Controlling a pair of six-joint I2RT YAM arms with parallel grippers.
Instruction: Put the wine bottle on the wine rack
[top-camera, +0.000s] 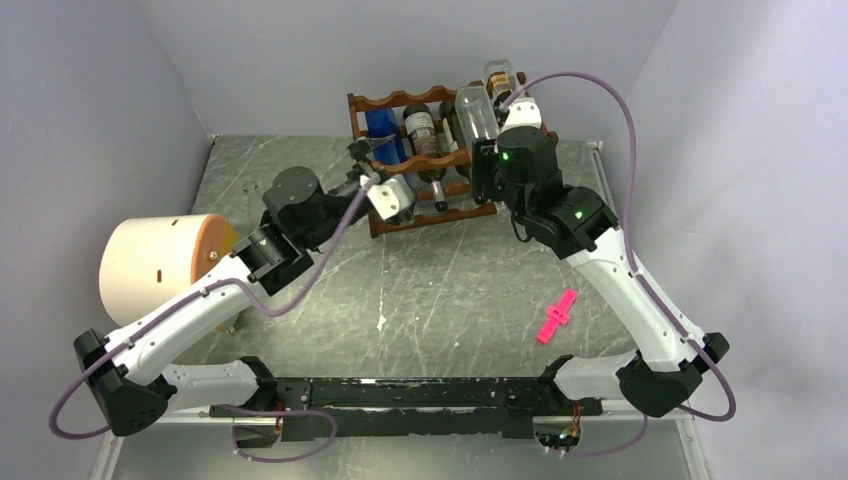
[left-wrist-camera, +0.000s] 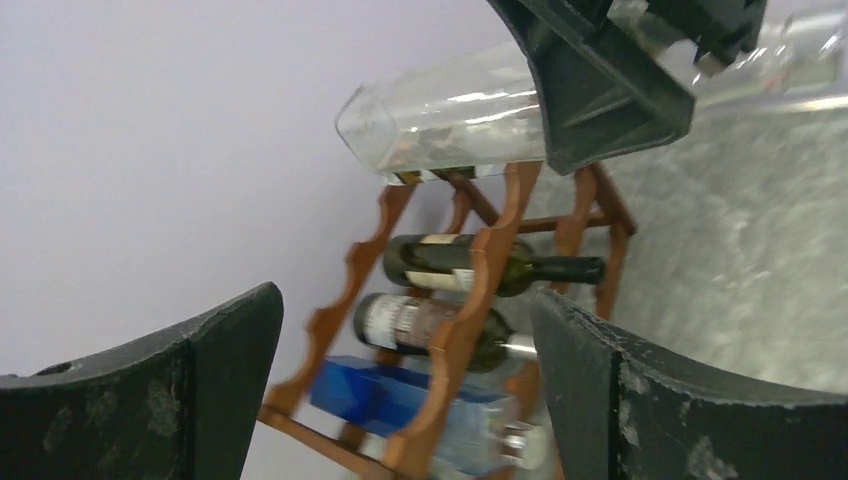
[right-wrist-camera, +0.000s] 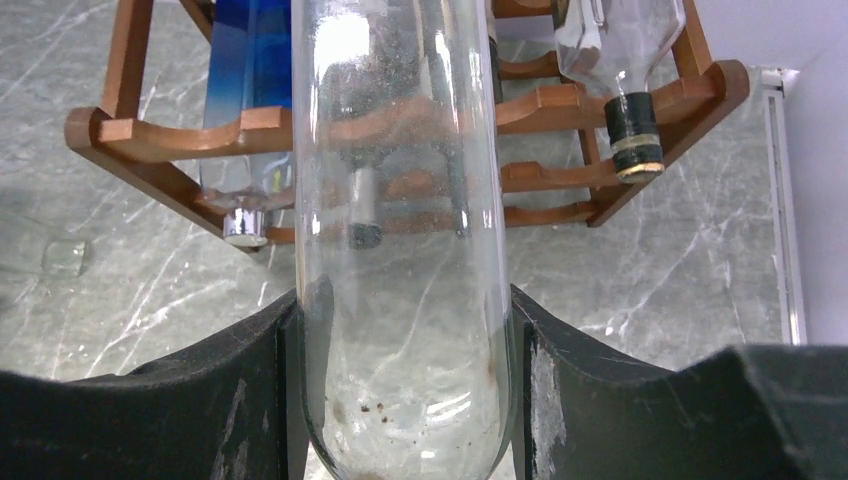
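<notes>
Glass wine bottle clamped in R gripper over wine rack; L gripper apart. Risk: bottle misses cradle, rolls off.

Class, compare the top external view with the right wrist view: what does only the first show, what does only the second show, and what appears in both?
Only the top external view shows the open left gripper, a pink plastic piece and a cream cylinder at the left. Only the right wrist view shows dark specks inside the clear bottle and the black cap on a second clear bottle at the wine rack right end. Both show the wine rack, the blue bottle and the clear bottle held by the right gripper.
</notes>
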